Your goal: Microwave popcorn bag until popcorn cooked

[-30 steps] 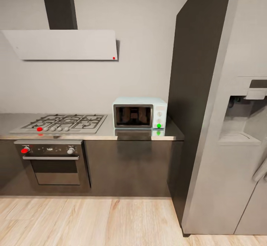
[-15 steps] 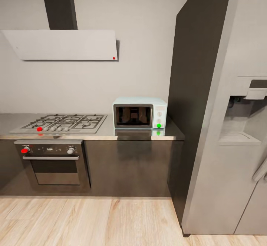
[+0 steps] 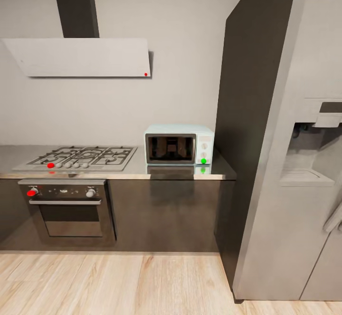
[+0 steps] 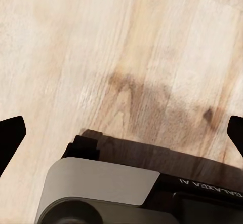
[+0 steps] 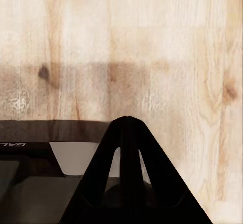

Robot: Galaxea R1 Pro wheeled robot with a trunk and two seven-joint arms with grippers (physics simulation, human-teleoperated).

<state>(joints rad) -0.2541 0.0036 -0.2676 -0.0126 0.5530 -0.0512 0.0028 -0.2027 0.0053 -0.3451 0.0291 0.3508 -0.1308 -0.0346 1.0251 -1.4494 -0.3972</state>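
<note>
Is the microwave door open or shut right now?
Shut. The microwave on the countertop shows its dark glass door flush with the pale blue front, beside the knobs and the green light.

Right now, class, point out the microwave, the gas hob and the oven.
microwave (image 3: 171, 148): head view, dark glass door.
gas hob (image 3: 83, 156): head view, middle grate.
oven (image 3: 70, 220): head view, door glass.

A pale grey wall (image 3: 180, 44) carries a white slanted hood (image 3: 80, 57) above a gas hob (image 3: 78, 157) — a black oven (image 3: 66, 208) sits beneath. A tall steel fridge (image 3: 294, 163) stands right, on light wood floor (image 3: 118, 284).
</note>
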